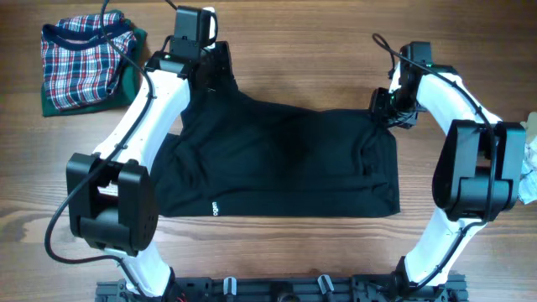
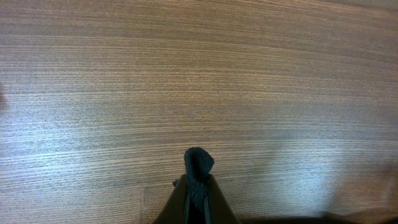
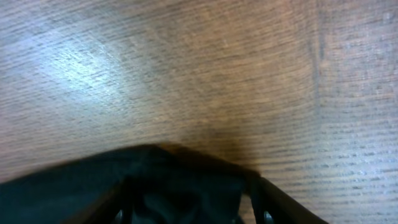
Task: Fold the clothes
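Overhead, far left: a red, white and blue plaid garment (image 1: 82,59) with navy trim lies bunched on the wooden table (image 1: 294,50), with a dark green cloth (image 1: 49,106) showing under its edge. It is well apart from the work.

Left arm (image 1: 138,126): it reaches up over the left flank of the black shirt (image 1: 285,159). The left gripper (image 1: 204,67) sits at the shirt's far left corner. In the left wrist view the jaws are fully closed, and a small tuft of black fabric sticks out from between the fingers (a clean pinch). Bare wood grain fills the rest of that view.

Centre: the shirt lies spread across the middle of the table, wider than it is deep, with soft wrinkles running across it. A small white logo (image 1: 215,207) sits near its front edge, left of centre. The far left corner is drawn up towards the left gripper.

Right side: the right gripper (image 1: 388,109) is at the shirt's far right corner. The right wrist view is blurred. Its jaws stand partway apart, with a ridge of black fabric between them. I cannot tell whether they have any hold on it.

Far right edge: a small pale blue and white cloth (image 1: 529,172) is partly cut off by the frame, beside the right arm (image 1: 474,168).
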{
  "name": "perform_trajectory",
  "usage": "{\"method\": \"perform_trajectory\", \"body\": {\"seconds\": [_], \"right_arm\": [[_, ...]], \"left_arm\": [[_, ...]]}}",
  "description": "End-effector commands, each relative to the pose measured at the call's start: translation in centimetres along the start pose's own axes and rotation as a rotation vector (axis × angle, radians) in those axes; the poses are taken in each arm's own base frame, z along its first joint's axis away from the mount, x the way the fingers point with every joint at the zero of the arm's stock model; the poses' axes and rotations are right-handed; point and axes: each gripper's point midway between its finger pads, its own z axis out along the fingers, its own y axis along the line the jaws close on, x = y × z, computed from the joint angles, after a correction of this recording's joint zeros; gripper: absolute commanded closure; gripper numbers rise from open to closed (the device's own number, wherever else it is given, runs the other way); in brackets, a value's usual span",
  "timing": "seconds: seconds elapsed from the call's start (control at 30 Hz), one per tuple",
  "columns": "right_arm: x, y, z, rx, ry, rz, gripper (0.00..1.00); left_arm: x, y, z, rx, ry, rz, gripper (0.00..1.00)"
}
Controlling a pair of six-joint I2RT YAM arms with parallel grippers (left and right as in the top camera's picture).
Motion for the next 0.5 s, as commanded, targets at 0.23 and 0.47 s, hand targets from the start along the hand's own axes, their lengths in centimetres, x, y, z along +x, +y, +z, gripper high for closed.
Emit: {"method": "perform_trajectory", "body": {"seconds": [0.23, 0.47], "right_arm": [[0.1, 0.2, 0.9, -0.024, 0.014, 0.009, 0.96], [-1.5, 1.0, -4.0, -0.021, 0.035, -0.05, 0.96]], "left_arm": [[-0.2, -0.1, -0.3, -0.004, -0.004, -0.011, 0.96], [1.6, 0.4, -0.4, -0.026, 0.07, -0.012, 0.96]]}}
